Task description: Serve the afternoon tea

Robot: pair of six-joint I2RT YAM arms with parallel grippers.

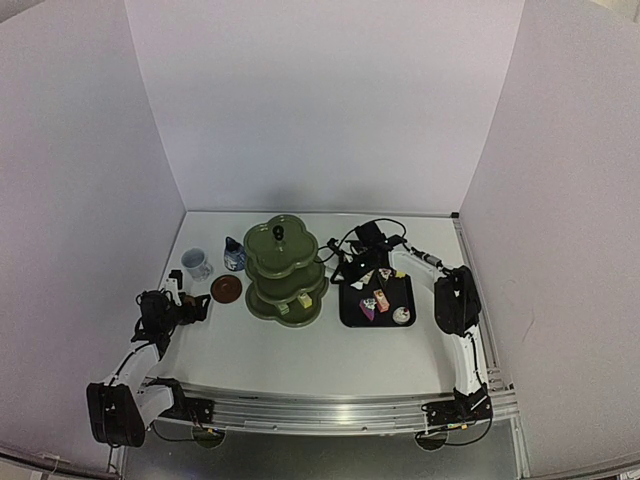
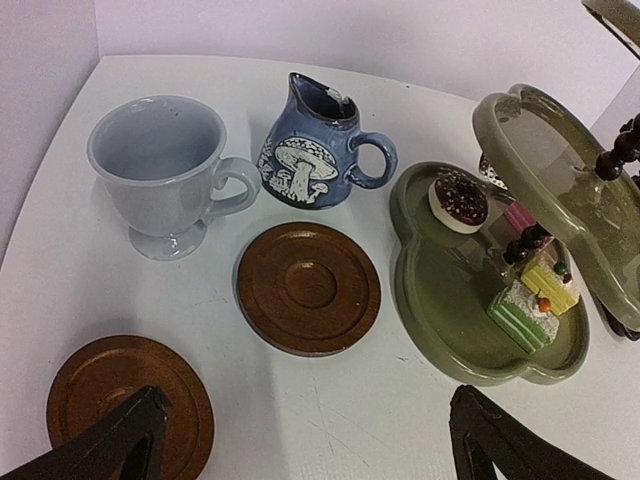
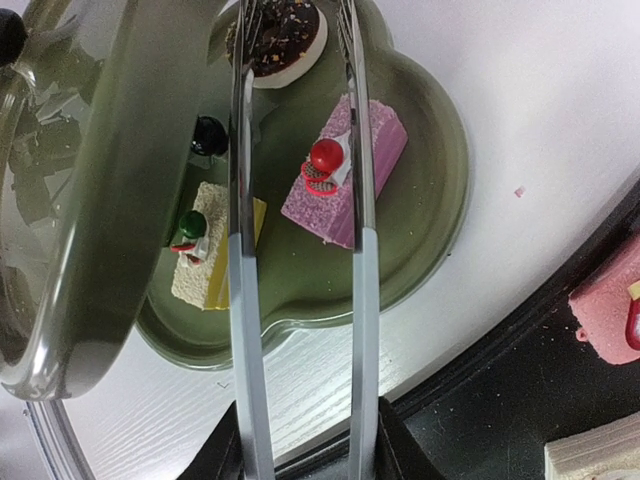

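From overhead, the left gripper (image 1: 172,300) sits at the table's 9 o'clock. Its own camera shows its fingers spread wide with nothing between them. That wrist view also shows what the overhead hides: a second coaster (image 2: 125,400) lying partly under the left finger. It is at 7 o'clock from the middle coaster (image 2: 308,288), the only one seen from above. The white mug (image 2: 160,175) stands at 11 o'clock of the middle coaster and the blue-and-white pot (image 2: 315,145) at 12, both on bare table.

At 3 o'clock is the green stand (image 2: 440,310). Its bottom tier holds a chocolate-topped round cake (image 2: 459,202), a green slice (image 2: 525,312) and a yellow slice (image 2: 552,285).

The right wrist camera looks at that tier from the other side and adds a pink cake (image 3: 345,170) with a red cherry. The right gripper (image 3: 308,450) clamps the base of the metal tongs (image 3: 245,300). The tongs' arms stand apart over the tier, one of them crossing the pink cake; whether it touches is unclear.

The black tray (image 1: 350,318), at 3 o'clock of the stand, carries more small cakes (image 1: 375,300).
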